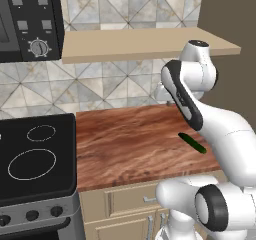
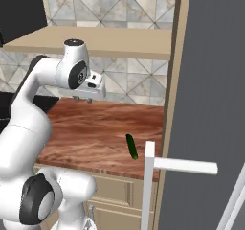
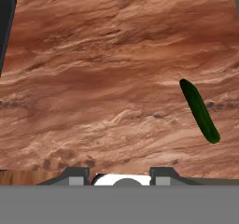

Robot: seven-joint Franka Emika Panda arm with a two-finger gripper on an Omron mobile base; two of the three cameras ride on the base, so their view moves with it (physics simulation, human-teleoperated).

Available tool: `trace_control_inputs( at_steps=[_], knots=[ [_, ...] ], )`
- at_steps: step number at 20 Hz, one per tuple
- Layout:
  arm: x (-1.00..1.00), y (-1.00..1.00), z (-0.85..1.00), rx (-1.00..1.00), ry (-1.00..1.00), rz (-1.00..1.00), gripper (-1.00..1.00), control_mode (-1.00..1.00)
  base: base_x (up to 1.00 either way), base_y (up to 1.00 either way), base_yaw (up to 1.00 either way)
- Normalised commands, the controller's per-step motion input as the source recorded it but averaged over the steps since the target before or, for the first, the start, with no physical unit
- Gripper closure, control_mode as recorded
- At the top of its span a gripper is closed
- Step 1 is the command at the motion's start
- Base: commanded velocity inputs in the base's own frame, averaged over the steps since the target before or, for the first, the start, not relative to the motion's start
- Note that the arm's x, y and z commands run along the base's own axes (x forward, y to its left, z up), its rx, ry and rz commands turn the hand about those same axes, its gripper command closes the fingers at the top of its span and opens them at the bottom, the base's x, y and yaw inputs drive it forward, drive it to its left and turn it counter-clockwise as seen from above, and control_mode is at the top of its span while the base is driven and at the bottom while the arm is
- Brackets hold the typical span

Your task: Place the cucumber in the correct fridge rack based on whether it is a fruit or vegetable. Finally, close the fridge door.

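One cucumber (image 3: 199,110) flat on wooden counter (image 3: 93,78); claw (image 2: 84,99) above, open, empty

A wooden counter (image 1: 130,144) runs across the middle, with a black stovetop (image 1: 37,159) touching its left end. The cucumber (image 1: 192,142) lies flat near the counter's right front, slanting from far left to near right. The white arm (image 1: 200,114) rises from the lower right and bends over the counter's right end, beside the cucumber. Above, a pale shelf (image 1: 145,43) spans the tiled wall (image 1: 100,91), and a black microwave (image 1: 30,21) hangs at the upper left. Cream drawers (image 1: 125,201) sit below the counter.
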Motion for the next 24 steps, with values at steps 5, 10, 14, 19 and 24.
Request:
trace_control_inputs(
  at_steps=[5,10,14,19,24],
  knots=[
    [0.03,-0.29,-0.68,-0.01,-0.02,0.00,-1.00,-1.00,0.00,0.00,0.00],
    [0.10,-0.94,-1.00,0.00,0.16,0.00,-1.00,-1.00,0.00,0.00,0.00],
    [0.31,-0.61,-1.00,-0.02,0.33,0.00,-1.00,-1.00,0.00,0.00,0.00],
    [0.44,-0.48,-0.75,-0.01,0.08,0.07,-1.00,-1.00,0.00,0.00,0.00],
    [0.44,-0.34,-0.34,0.00,-0.13,0.12,-1.00,-1.00,0.00,0.00,0.00]
  ],
)
